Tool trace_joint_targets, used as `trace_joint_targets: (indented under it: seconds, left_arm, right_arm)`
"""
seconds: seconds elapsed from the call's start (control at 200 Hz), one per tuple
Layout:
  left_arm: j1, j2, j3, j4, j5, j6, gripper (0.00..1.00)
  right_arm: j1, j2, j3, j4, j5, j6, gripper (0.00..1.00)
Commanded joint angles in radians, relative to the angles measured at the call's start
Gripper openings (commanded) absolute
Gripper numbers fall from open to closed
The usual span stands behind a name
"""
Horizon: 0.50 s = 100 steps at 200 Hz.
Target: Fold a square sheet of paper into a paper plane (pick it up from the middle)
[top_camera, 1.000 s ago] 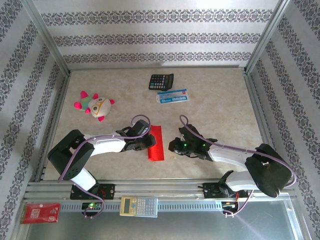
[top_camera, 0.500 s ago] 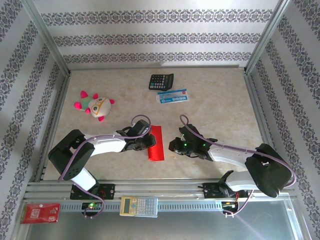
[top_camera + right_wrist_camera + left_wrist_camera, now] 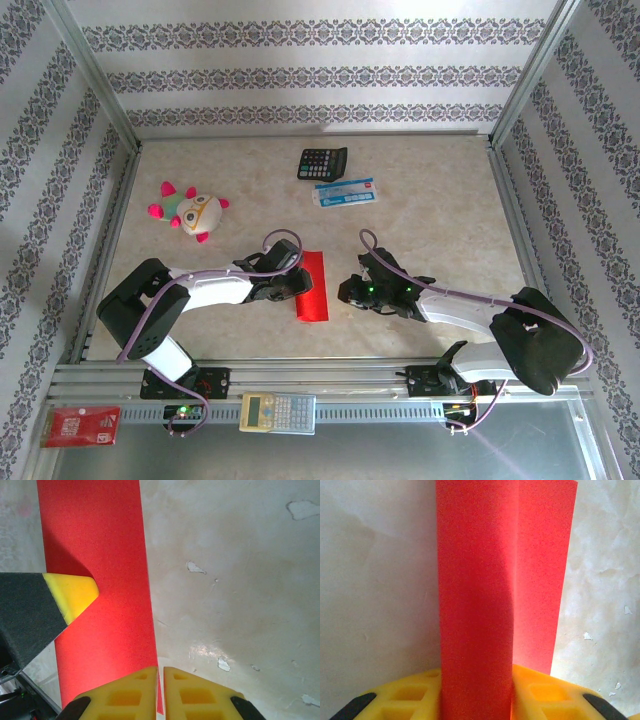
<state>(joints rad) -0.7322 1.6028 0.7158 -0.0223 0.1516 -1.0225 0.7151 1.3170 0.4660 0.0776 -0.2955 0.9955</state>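
The square sheet of paper [image 3: 316, 290] lies on the table as a narrow red strip, folded lengthwise. My left gripper [image 3: 303, 282] reaches it from the left. In the left wrist view a raised red layer [image 3: 475, 605] fills the gap between the yellow fingers [image 3: 415, 695], and a lower layer [image 3: 540, 570] runs under the right finger. The left gripper [image 3: 476, 672] is part open around that fold, not yet closed on it. My right gripper [image 3: 346, 291] is shut and empty; its tips [image 3: 160, 669] sit at the strip's right edge [image 3: 100, 540]. One left fingertip [image 3: 75, 592] rests on the red paper.
A black calculator [image 3: 322, 162] and a blue-and-white packet [image 3: 345, 192] lie at the back. A plush toy [image 3: 192, 211] sits at the left. On the near rail are a cream calculator [image 3: 278, 412] and a small red packet [image 3: 82, 426]. Patterned walls enclose the table.
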Motion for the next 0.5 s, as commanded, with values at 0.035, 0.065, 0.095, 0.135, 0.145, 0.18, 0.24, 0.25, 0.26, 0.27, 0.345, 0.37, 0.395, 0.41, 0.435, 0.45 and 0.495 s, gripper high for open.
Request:
trace_joint_targets:
  seconds: [0.035,0.065,0.095,0.135,0.145,0.18,0.24,0.25,0.26,0.27,0.345,0.37,0.395,0.41,0.435,0.45,0.495]
  left_arm:
    - [-0.006,0.043,-0.027,-0.08,-0.086,-0.014,0.33]
    - [-0.007,0.04,-0.026,-0.078,-0.088,-0.013,0.34]
    - [-0.008,0.041,-0.024,-0.082,-0.088,-0.013,0.34]
    - [-0.007,0.042,-0.023,-0.083,-0.09,-0.013,0.34]
    - [-0.007,0.044,-0.023,-0.084,-0.09,-0.013,0.34]
    - [-0.007,0.045,-0.024,-0.085,-0.088,-0.013,0.34]
    - [-0.009,0.049,-0.021,-0.082,-0.086,-0.015,0.34]
    - [-0.009,0.05,-0.022,-0.083,-0.086,-0.016,0.34]
    - [-0.009,0.051,-0.022,-0.083,-0.086,-0.016,0.34]
    - [-0.009,0.052,-0.022,-0.082,-0.086,-0.016,0.34]
    - [-0.011,0.057,-0.022,-0.083,-0.086,-0.016,0.34]
    - [-0.012,0.057,-0.021,-0.083,-0.086,-0.016,0.34]
    - [-0.012,0.058,-0.022,-0.084,-0.087,-0.016,0.34]
    - [-0.012,0.058,-0.021,-0.084,-0.086,-0.015,0.34]
    - [-0.012,0.06,-0.021,-0.085,-0.085,-0.013,0.34]
    - [-0.013,0.061,-0.021,-0.085,-0.085,-0.013,0.34]
    - [-0.012,0.063,-0.021,-0.088,-0.084,-0.012,0.34]
  right_arm:
    - [-0.011,-0.006,-0.009,-0.026,0.006,-0.016,0.12]
    - [-0.012,-0.005,-0.009,-0.025,0.004,-0.018,0.12]
    - [-0.012,-0.004,-0.007,-0.027,0.003,-0.018,0.12]
    - [-0.013,-0.004,-0.007,-0.025,0.004,-0.019,0.12]
    - [-0.013,-0.004,-0.007,-0.026,0.004,-0.02,0.12]
    - [-0.014,-0.002,-0.005,-0.025,0.003,-0.02,0.12]
    - [-0.014,0.0,-0.004,-0.025,0.002,-0.02,0.12]
    - [-0.013,0.001,-0.004,-0.025,0.001,-0.02,0.12]
    - [-0.015,0.0,-0.003,-0.025,0.0,-0.02,0.12]
    - [-0.015,0.001,-0.004,-0.025,0.0,-0.02,0.12]
    - [-0.015,0.001,-0.004,-0.026,-0.002,-0.022,0.12]
    - [-0.015,0.001,-0.004,-0.026,-0.002,-0.022,0.12]
    - [-0.015,-0.001,-0.004,-0.026,-0.001,-0.022,0.12]
    - [-0.015,-0.001,-0.004,-0.026,-0.002,-0.021,0.12]
    - [-0.014,-0.002,-0.004,-0.025,-0.002,-0.022,0.12]
    - [-0.014,-0.003,-0.004,-0.026,-0.002,-0.023,0.12]
    - [-0.015,-0.003,-0.004,-0.026,-0.001,-0.023,0.12]
